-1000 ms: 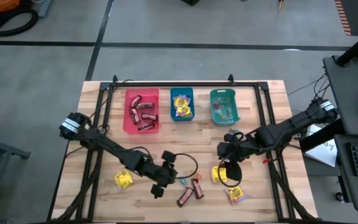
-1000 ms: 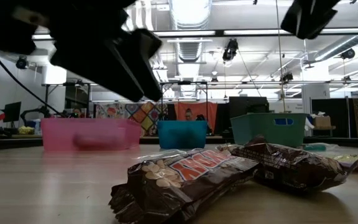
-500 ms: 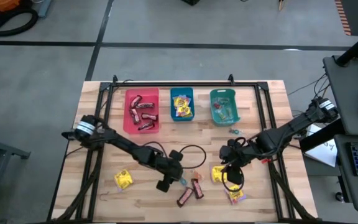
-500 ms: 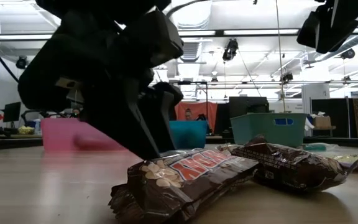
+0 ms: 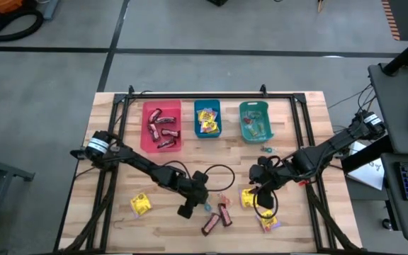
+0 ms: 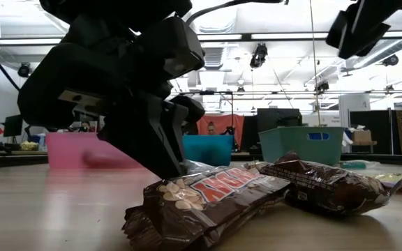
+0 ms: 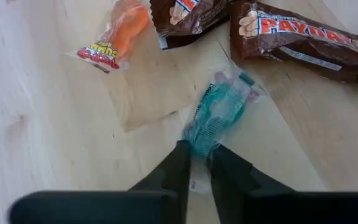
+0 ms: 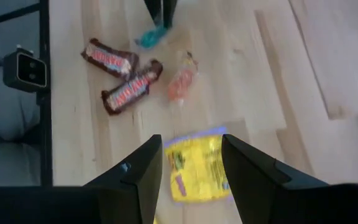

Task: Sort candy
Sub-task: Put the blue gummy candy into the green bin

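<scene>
A teal twist-wrapped candy (image 7: 219,109) lies on the wood table near two dark brown bars (image 7: 297,40) (image 7: 185,15) and an orange sweet (image 7: 114,40). My left gripper (image 7: 197,165) (image 5: 195,204) is low at the table's near middle, shut on that teal candy. My right gripper (image 8: 191,144) (image 5: 261,190) hangs open above a yellow packet (image 8: 197,165), its fingers standing either side of it and clear of it. In the low view, my left gripper (image 6: 162,157) stands just behind a brown bar (image 6: 208,199). My left gripper pinches the teal candy between its two fingers by the wrapper end nearest them (image 7: 199,142). The fingers slant down from above and lie along the candy. The rest of the candy lies flat on the table beyond the fingertips.
At the far side stand a red bin (image 5: 161,126) with brown bars, a blue bin (image 5: 207,118) with yellow packets and a teal bin (image 5: 254,120). Loose yellow packets lie at the near left (image 5: 140,205) and near right (image 5: 268,222). A small teal piece (image 5: 265,149) lies by the teal bin.
My left gripper has come down to the teal candy beside the brown bars. My right gripper has stayed nearly in place, over the yellow packet. The candies lie where they were.
</scene>
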